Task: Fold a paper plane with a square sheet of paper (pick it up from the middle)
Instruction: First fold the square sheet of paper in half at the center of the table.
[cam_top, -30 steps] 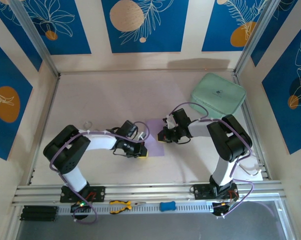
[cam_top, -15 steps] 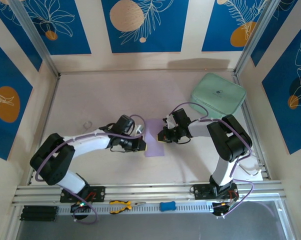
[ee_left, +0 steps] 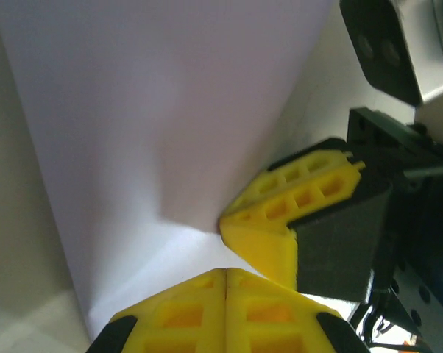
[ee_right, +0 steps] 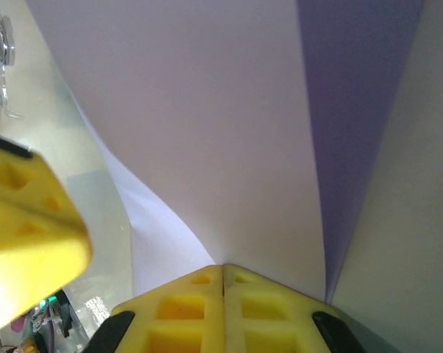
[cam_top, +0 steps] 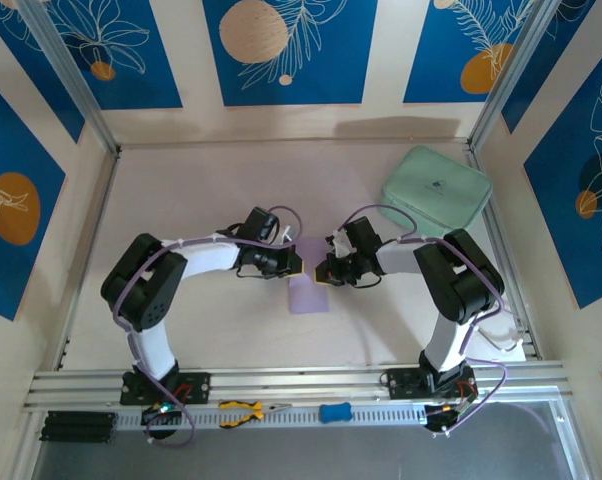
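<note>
Progress: early. The square sheet of paper (cam_top: pixel 308 292) is off flat near the middle of the table (cam_top: pixel 211 190), pinched between the two arms, its lower part draping toward the near side. From above it reads as narrower than a square, so it is probably bent or doubled lengthwise. I judge this to be the first centre fold being formed; whether a crease is pressed in, I cannot tell. No pointed nose and no wings yet, so the corner folds and wing folds are all left to do. Mint-green case (cam_top: pixel 436 190) sits well apart at far right, untouched. Left gripper (cam_top: pixel 294 265): jaws clenched together, and in its wrist view the sheet (ee_left: pixel 155 110) runs down into the seam of its yellow tips (ee_left: pixel 225 283). Right gripper (cam_top: pixel 324 270): also clamped tight, with the paper (ee_right: pixel 207 110) curving into its closed tips (ee_right: pixel 223 276). The two grippers face each other at the sheet's left and right sides, about halfway along.
</note>
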{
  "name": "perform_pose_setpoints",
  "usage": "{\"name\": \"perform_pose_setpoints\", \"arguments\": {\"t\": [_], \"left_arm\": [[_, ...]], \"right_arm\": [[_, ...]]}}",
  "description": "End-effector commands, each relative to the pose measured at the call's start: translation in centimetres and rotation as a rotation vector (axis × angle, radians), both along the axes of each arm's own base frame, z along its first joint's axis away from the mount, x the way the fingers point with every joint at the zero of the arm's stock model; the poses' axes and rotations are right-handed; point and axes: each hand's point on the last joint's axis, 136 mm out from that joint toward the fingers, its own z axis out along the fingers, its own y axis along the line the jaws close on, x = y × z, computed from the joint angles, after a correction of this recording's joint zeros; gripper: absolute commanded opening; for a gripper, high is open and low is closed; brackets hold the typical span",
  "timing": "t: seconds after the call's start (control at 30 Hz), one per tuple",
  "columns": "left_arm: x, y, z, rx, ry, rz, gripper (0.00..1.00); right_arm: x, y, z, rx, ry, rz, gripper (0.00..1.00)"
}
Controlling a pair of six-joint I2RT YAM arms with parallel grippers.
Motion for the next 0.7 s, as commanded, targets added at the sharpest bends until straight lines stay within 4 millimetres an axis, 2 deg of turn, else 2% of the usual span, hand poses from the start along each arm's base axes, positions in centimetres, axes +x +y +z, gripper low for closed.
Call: {"name": "perform_pose_setpoints", "arguments": {"t": [0.0,0.43,0.53,0.67], "left_arm": [[1.1,-0.3,-0.4,-0.027,-0.015,-0.028,0.00],[0.0,1.2,-5.3,-0.005,0.074,-0.028,0.00],[0.0,1.4,-5.1,-0.007,0.074,-0.023,0.00],[0.8,1.4,-2.6,-0.026,0.030,-0.019,0.00]], "right_arm": [[-2.7,-3.5,-4.2,-0.177,0.123,-0.028,0.00],[-2.8,-3.5,-4.3,-0.179,0.124,-0.027,0.00],[-2.8,-3.5,-4.2,-0.180,0.124,-0.029,0.00],[-2.8,-3.6,-4.3,-0.182,0.124,-0.029,0.00]]}}
